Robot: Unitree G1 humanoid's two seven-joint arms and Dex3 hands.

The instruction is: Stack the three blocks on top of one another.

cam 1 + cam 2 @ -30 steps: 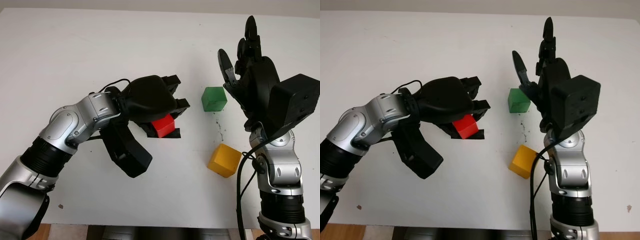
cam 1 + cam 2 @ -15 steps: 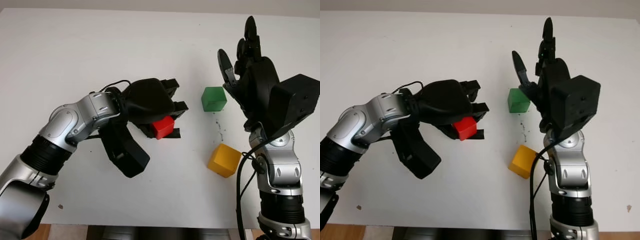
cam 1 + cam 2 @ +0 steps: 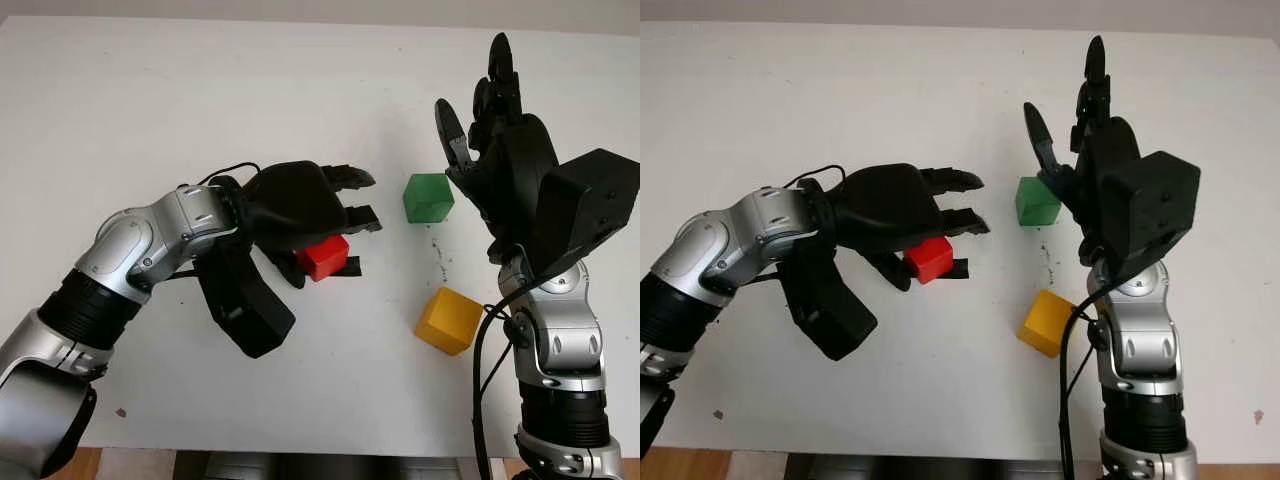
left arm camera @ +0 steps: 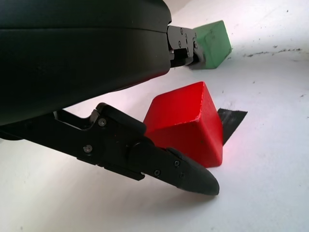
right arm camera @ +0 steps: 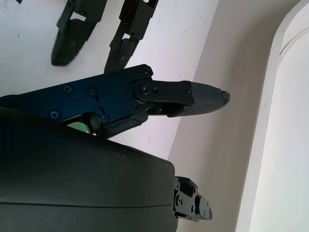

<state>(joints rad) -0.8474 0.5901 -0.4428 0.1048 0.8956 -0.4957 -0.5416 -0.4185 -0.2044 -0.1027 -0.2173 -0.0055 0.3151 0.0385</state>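
The red block (image 3: pixel 322 258) sits on the white table (image 3: pixel 150 100) on a black tape mark (image 3: pixel 351 266), under my left hand (image 3: pixel 342 220). That hand is open, its two upper fingers (image 3: pixel 352 179) stretched out over the block and its thumb (image 4: pixel 183 169) low beside it. In the left wrist view the red block (image 4: pixel 186 121) stands free on the table with the green block (image 4: pixel 212 43) behind it. The green block (image 3: pixel 428 197) lies to the right, the yellow block (image 3: pixel 448 320) nearer and tilted. My right hand (image 3: pixel 476 100) is raised and open, just right of the green block.
Scuff marks (image 3: pixel 437 250) run between the green and yellow blocks. The table's front edge (image 3: pixel 300 452) lies close below both arms. Bare white surface stretches across the far and left parts of the table.
My left hand's fingers have uncurled from around the red block, which now sits on the table. The right hand and the other blocks have not moved.
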